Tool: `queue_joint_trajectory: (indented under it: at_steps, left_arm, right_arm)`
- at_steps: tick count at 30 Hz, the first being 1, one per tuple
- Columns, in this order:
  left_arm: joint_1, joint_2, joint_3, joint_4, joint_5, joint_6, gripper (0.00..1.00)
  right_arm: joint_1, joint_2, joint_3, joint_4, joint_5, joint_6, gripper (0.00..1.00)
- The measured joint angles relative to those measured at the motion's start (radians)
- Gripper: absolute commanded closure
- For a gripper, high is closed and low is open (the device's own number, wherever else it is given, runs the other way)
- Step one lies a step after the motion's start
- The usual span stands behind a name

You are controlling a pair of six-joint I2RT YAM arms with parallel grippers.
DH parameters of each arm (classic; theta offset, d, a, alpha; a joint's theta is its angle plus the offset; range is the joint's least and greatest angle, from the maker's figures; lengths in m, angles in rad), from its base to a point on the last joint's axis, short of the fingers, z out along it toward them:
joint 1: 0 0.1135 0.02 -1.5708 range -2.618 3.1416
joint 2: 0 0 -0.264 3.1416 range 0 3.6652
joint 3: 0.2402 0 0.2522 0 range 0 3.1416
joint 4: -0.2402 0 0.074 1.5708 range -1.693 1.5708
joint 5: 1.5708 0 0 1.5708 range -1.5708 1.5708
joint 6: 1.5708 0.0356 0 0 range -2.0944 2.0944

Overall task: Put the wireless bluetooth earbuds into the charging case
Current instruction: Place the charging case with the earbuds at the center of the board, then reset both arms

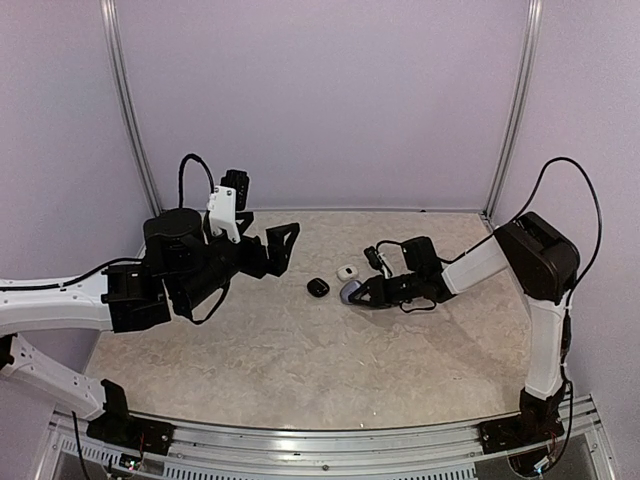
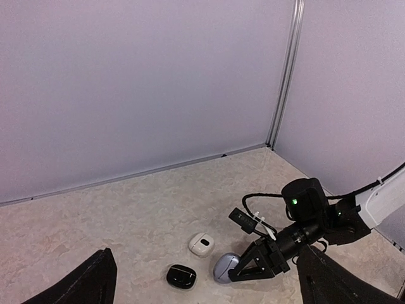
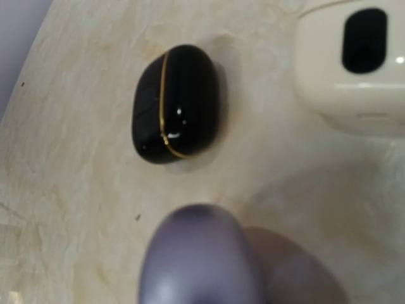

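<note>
By the lavender case (image 1: pixel 348 291), right arm (image 1: pixel 480 264) stretches low, hand (image 1: pixel 361 294) partly open.

**No legible text in any view**

Nothing readable is showing. The black case (image 3: pixel 176 104) is carrying only a gold seam (image 3: pixel 162 95). The white case (image 3: pixel 354 69) is showing only a dark oval (image 3: pixel 364 39). The lilac case (image 3: pixel 202 259) is blurring out.

The rounded lilac-grey case (image 3: pixel 196 259) is a blur cut by the right wrist view's bottom edge; the glossy cream-white case (image 3: pixel 354 63) runs off its top. Whether the right claw (image 1: pixel 360 293) grips the lilac case is unclear.
</note>
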Motion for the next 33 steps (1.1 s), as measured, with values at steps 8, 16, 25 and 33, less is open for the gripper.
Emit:
queue_joint_trajectory:
  at_steps: [8,16,25,33]
  left_arm:
    - [0.048,0.032,0.026,-0.072,0.031,-0.055,0.01]
    - [0.063,0.087,0.125,-0.167,0.072,-0.101,0.01]
    - [0.239,0.188,0.242,-0.28,0.252,-0.221,0.01]
    - [0.279,0.133,0.066,-0.272,0.267,-0.333,0.01]
  right_arm:
    - [0.003,-0.03,-0.009,-0.01,0.019,-0.008,0.23]
    - [-0.014,-0.216,-0.166,-0.052,0.083,-0.05,0.0]
    - [-0.037,-0.624,-0.217,-0.176,0.238,-0.189,0.0]
    - [-0.049,-0.998,-0.328,-0.22,0.409,-0.262,0.01]
